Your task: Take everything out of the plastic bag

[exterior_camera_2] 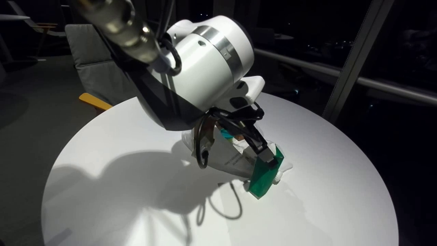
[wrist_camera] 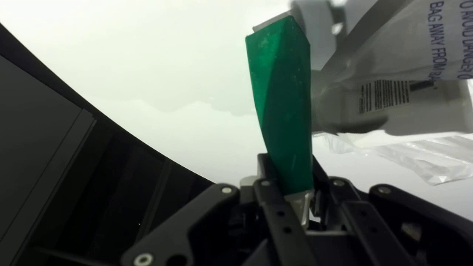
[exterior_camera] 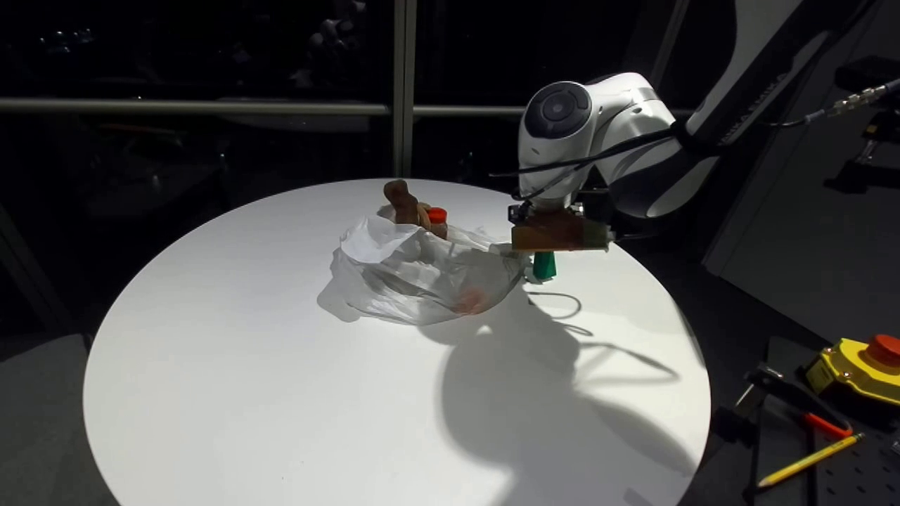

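1. My gripper [wrist_camera: 290,168] is clamped on one end of the green block [wrist_camera: 282,99]; in the wrist view a jaw lies against either side, and the block reaches out well past them.
2. In an exterior view I see the block slanting, held in its upper part, its lower end close to the white surface [exterior_camera_2: 307,215]; whether it touches down I cannot tell.
3. The plastic bag [exterior_camera: 422,277] lies crumpled on the surface; the block is outside it, just beside; I cannot tell whether film and block touch.
4. In an exterior view the brown plush toy [exterior_camera: 402,204] pokes up above the film at the bag's far edge; the red-brown jar [exterior_camera: 436,215] shows its red top just beside it; a reddish patch [exterior_camera: 470,301] shows faintly through the film, low at the front.
5. In an exterior view I get a teal piece [exterior_camera_2: 226,134] at the bag, partly hidden by the arm [exterior_camera_2: 205,68]; its shape I cannot make out.
6. At the right of my wrist view runs the bag's printed lettering; below it sits a pale item [wrist_camera: 425,111] with a barcode; a pale rounded thing [wrist_camera: 316,33] shows behind the block's far end, too blurred to name.
7. Off the surface I see a yellow box [exterior_camera: 851,376] with a red button [exterior_camera: 884,350], near a pencil [exterior_camera: 808,462].
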### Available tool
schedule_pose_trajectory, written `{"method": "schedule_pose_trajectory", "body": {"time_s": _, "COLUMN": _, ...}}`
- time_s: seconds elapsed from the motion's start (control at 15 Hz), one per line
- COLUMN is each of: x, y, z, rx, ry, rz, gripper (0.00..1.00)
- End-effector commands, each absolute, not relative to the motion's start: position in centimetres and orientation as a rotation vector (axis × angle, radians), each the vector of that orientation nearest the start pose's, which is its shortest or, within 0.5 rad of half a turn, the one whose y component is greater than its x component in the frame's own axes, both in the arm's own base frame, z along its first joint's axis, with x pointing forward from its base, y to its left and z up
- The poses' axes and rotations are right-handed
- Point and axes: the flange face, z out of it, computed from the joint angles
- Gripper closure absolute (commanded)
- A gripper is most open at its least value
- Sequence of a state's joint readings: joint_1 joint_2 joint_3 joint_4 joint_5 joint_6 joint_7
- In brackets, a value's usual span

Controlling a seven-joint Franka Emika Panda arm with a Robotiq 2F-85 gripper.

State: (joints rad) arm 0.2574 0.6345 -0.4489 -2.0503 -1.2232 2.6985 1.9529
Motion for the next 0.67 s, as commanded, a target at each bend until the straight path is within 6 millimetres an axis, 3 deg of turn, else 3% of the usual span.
{"method": "schedule_pose_trajectory", "body": {"time_s": 0.0, "x": 56.5, "y": -9.2, "z": 13.9, "rx": 2.246, "ry": -1.130, "rz": 0.737, "gripper": 0.94}}
{"method": "schedule_pose_trajectory", "body": {"time_s": 0.07, "x": 56.3, "y": -9.3, "z": 13.9, "rx": 2.252, "ry": -1.135, "rz": 0.728, "gripper": 0.58}}
{"method": "schedule_pose_trajectory", "body": {"time_s": 0.6, "x": 53.5, "y": -10.1, "z": 17.6, "rx": 2.367, "ry": -1.146, "rz": 0.626, "gripper": 0.01}}
